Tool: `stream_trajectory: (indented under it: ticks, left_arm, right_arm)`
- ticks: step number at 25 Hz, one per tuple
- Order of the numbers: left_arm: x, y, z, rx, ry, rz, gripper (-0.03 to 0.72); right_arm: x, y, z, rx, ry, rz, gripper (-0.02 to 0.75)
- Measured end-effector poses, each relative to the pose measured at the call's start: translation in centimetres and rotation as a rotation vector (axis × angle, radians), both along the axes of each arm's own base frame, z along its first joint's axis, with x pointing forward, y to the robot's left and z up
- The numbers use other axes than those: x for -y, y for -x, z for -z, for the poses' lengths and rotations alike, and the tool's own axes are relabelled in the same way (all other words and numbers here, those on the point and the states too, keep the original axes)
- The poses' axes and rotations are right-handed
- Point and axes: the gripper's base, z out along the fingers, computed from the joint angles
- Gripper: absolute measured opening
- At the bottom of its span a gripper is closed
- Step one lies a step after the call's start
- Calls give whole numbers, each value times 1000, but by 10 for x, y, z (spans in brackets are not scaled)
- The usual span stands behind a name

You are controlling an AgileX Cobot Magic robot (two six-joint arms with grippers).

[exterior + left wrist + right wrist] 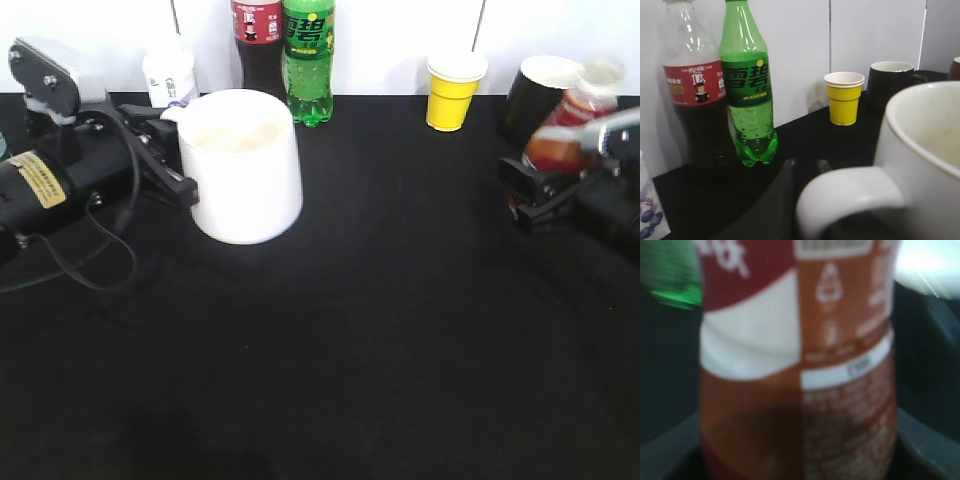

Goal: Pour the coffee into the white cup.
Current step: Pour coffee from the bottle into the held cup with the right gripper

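While tilted, coffee (568, 128) clamped in right end effector (535, 190), left end effector (165, 160) gripping white cup (245, 165) handle.

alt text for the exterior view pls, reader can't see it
On a black table, the left gripper holds a large white mug by its handle side, while the right gripper holds a tilted, blurred coffee bottle. Along the back wall stand a cola bottle, green soda bottle, yellow paper cup and dark mug.
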Motion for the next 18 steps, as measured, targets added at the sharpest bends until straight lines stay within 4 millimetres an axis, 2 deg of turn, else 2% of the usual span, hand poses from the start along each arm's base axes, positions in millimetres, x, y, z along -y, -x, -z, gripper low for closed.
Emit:
stream_trajectory:
  ticks: [2, 5, 7, 10, 13, 18]
  left_arm:
    - [13, 6, -1, 1, 4, 45, 65]
    - [45, 9, -11, 23, -13, 134, 65]
    - [68, 11, -23, 52, -17, 188, 65]
    - [100, 16, -35, 72, -27, 257, 65]
    - [114, 17, -45, 77, -14, 280, 65]
    - [115, 18, -45, 72, -14, 277, 65]
  right_arm:
    - [-5, 8, -24, 29, 78, -76, 513]
    - [-10, 20, -64, 119, 213, -170, 513]
    - [-15, 19, -90, 153, 282, -172, 513]
    - [-37, 14, -121, 229, 389, -255, 513]
    - [-50, 11, -133, 300, 491, -306, 513]
    - [-52, 11, -135, 446, 747, -341, 513]
